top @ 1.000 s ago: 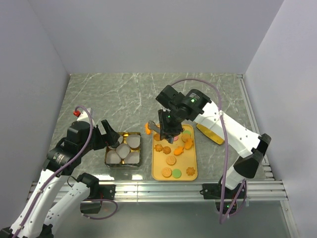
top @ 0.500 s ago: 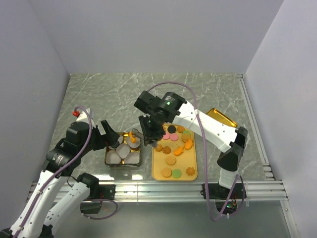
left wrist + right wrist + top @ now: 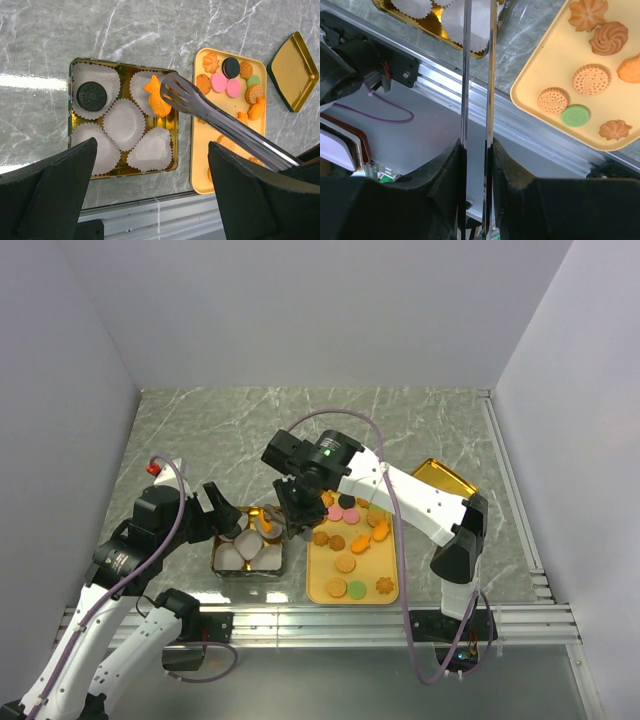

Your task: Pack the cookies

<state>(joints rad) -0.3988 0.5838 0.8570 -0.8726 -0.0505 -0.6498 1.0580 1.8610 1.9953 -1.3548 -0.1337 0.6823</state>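
right gripper [image 3: 477, 156] clamped on tongs [image 3: 220, 120], fish cookie [image 3: 157, 96] at tip over tin [image 3: 73, 65] | left gripper [image 3: 222, 512] wide, empty | fish cookie likely light, brittle: pinch flat sides gently

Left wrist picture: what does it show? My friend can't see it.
Metal tongs reach an orange fish-shaped cookie at a white paper cup in a gold tin. A dark chocolate cookie sits in another cup, and a yellow tray of cookies lies to the right.
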